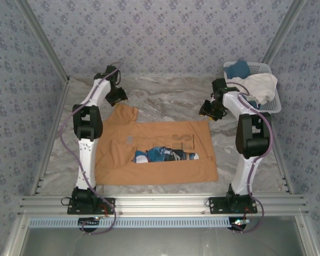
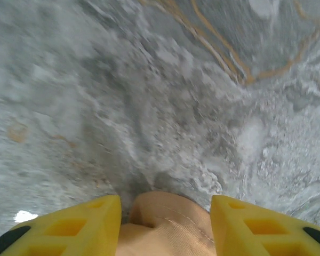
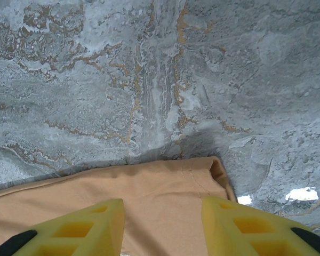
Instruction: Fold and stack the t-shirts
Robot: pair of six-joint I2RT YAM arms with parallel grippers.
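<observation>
Orange shirt lies in the middle of the marbled table, near side folded over part of the print, hem to the right. Blue-and-white print faces up, w/ dark lettering just beyond it. One sleeve sticks out at the far left.

Left gripper is at the far-left end of the shirt, right by that sleeve. In the left wrist view its yellow fingers stand wide apart, w/ a rounded bump of orange cloth between them. Not closed on it; can't tell if the pads touch the cloth. Bare table beyond.

Right gripper is at the shirt's far-right corner. In the right wrist view its fingers are also spread wide, over the cloth's edge and stitched corner, gripping nothing. Cloth there lies flat, table past it.

White lattice basket sits at the far right of the table, beside the right arm. It holds a white shirt, bunched and hanging over the rim, and a blue shirt behind it on the left. Both well apart from the orange one.
</observation>
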